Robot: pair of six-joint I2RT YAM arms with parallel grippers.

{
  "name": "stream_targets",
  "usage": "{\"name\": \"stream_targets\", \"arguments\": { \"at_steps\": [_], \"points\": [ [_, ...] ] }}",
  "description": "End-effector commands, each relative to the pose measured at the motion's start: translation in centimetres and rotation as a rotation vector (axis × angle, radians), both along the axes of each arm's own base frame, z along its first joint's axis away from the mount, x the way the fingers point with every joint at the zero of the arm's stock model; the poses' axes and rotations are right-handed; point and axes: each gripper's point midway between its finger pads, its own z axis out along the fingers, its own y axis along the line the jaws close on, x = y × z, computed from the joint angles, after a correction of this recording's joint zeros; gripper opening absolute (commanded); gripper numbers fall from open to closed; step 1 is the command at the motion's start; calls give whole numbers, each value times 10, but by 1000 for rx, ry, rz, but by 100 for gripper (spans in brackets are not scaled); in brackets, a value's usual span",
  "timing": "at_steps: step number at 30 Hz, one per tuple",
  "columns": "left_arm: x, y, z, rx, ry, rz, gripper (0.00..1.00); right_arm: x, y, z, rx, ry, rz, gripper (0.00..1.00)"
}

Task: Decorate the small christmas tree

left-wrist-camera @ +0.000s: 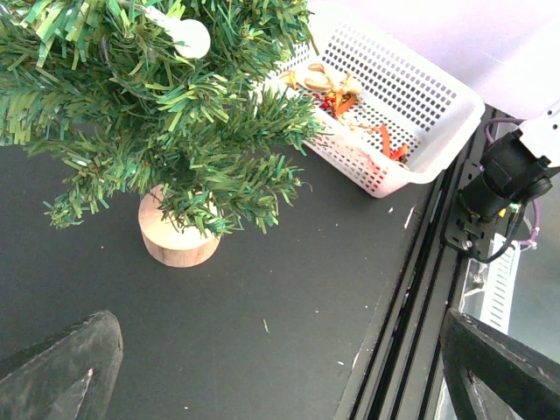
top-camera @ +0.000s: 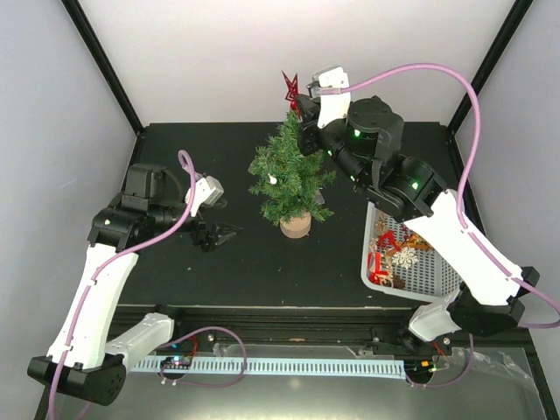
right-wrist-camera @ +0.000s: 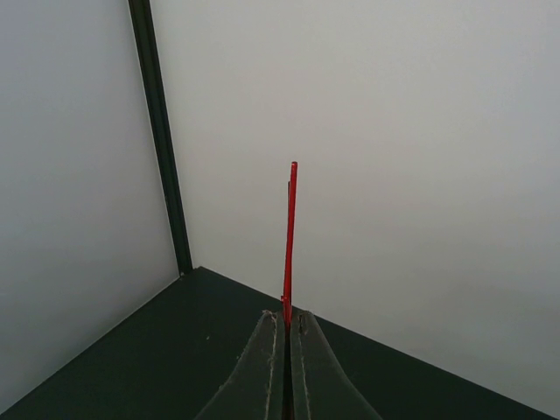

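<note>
The black counter [top-camera: 262, 271] fills the floor of the white-walled booth. The small christmas tree [top-camera: 289, 175] stands upright on it, about in the middle and a little toward the back. The left arm reaches in from the left side and the right arm from the right side.

A white basket [top-camera: 430, 278] with perforated walls lies at the right edge of the counter, well apart from the tree. It contains several ornaments in red, gold and white.

The left fingers [top-camera: 220, 236] are spread wide and carry nothing. They hang well above the counter, to the left of the tree, near it but not touching. In the left wrist view the tree and its branches are ahead of these fingers.

The right fingers [right-wrist-camera: 286, 350] are pressed together on a red star [top-camera: 290, 85], which they grip at its lower edge. They are high up, just beside the tip of the tree on its right. The star stands directly above the tip; if it touches the tip, I cannot tell. In the right wrist view the star appears edge-on, as a thin red line.

One white ball [left-wrist-camera: 188, 37] sits among the middle to lower branches. The tree rests on a round base of light wood [left-wrist-camera: 175, 241].
</note>
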Motion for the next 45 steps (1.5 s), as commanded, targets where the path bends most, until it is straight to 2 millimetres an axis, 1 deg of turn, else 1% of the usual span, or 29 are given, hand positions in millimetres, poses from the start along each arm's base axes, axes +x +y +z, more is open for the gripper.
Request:
{"name": "stream_targets", "arguments": {
  "at_steps": [1, 7, 16, 21, 25, 33, 45],
  "points": [
    [-3, -1, 9, -33, -28, -8, 99, -8, -21, 30, 79, -62, -37, 1],
    [-4, 0, 10, -36, -30, -7, 99, -10, -25, 42, 98, -80, -40, 1],
    [-4, 0, 9, -37, -26, -7, 99, -14, -21, 44, 108, -67, -6, 1],
    [-4, 0, 10, -39, -27, -7, 99, -14, -16, 39, 101, -49, 13, 1],
    [-3, 0, 11, -40, -26, -6, 99, -13, -12, 30, 94, -31, 23, 1],
    [-4, 0, 11, -40, -27, -7, 99, -13, -6, 26, 95, -21, 42, 1],
    [-4, 0, 10, -42, -26, -7, 99, -8, 0, 11, 74, 2, 43, 1]
  ]
}}
